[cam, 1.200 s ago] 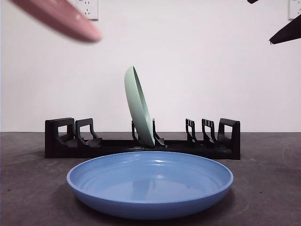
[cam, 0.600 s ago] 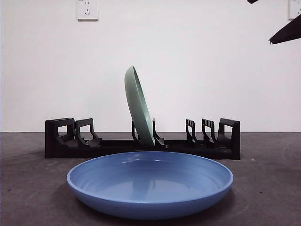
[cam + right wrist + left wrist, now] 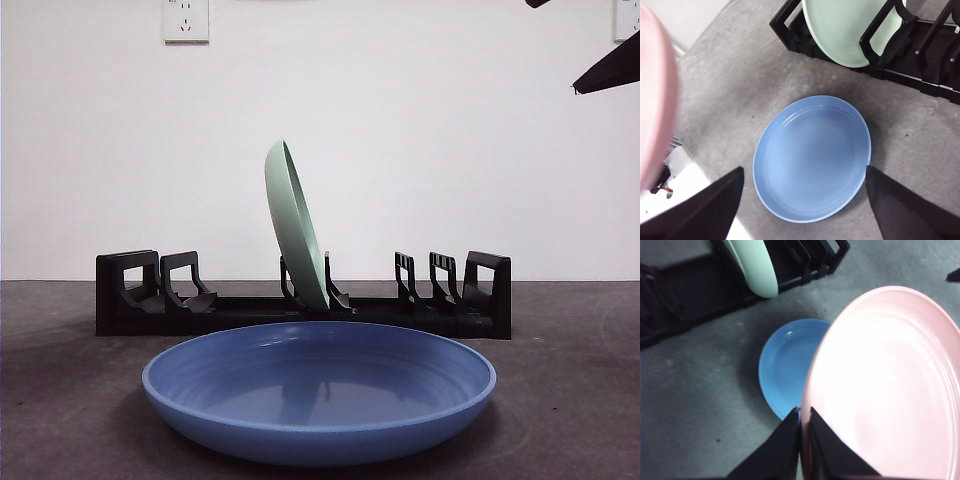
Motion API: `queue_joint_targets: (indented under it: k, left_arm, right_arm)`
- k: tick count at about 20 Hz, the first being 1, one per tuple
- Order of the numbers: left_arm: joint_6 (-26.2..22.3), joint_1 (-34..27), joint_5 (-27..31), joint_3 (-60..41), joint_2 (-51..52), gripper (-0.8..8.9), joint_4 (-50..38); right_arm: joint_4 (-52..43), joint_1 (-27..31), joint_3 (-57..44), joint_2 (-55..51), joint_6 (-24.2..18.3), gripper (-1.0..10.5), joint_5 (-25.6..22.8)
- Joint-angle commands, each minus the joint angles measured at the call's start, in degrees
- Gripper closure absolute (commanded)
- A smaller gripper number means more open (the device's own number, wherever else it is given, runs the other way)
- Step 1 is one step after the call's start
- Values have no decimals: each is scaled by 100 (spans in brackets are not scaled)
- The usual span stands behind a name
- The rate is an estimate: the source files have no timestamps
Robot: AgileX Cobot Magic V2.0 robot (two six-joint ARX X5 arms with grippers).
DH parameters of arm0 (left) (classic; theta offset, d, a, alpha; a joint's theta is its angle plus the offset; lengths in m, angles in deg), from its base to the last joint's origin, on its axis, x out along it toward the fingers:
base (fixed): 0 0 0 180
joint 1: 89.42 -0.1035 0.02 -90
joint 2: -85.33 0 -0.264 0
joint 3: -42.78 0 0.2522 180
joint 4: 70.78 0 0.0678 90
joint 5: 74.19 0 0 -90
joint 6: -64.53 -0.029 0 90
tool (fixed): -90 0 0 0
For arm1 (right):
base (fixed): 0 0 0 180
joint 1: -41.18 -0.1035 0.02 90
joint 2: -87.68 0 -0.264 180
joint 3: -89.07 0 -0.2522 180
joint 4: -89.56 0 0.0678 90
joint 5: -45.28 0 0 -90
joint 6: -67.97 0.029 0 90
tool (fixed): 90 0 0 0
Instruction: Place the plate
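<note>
My left gripper [image 3: 804,413] is shut on the rim of a pink plate [image 3: 890,385] and holds it high above the table, out of the front view. The pink plate's edge also shows in the right wrist view [image 3: 655,100]. A blue plate [image 3: 320,390] lies flat on the table in front of a black dish rack [image 3: 300,305]. A green plate [image 3: 295,225] stands tilted in the rack's middle slot. My right gripper [image 3: 805,170] is open and empty, high above the blue plate [image 3: 812,157].
The rack has free slots on both sides of the green plate. A black arm tip [image 3: 608,68] shows at the top right corner. A wall socket [image 3: 186,20] is on the white wall behind.
The pink plate, seen at the top left of the front view one second ago, has moved out of that view. The blue plate, green plate and rack have not moved.
</note>
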Motion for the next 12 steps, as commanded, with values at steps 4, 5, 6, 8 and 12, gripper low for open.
queue_joint_targets:
  k: [4,5,6,8,12]
  left_arm:
    - [588,26,-92,-1615,-63,799,-1768]
    - [756,26,-92,-1919,-131,799,-2159]
    - [892,26,-92,-2144,-210,799,-2476]
    - [1141,26,-92,-2428,-398,799,-2916]
    - [1320,28,-87,-2586,-822,799,-3340]
  right_arm:
    - [-57,-26,46,48,57,563,11]
    - [-57,-26,46,48,57,563,7]
    - [-55,-26,46,48,57,563,7]
    - [-50,-26,46,48,57,563,9]
    - [-50,-26,46,48,57,563,-28]
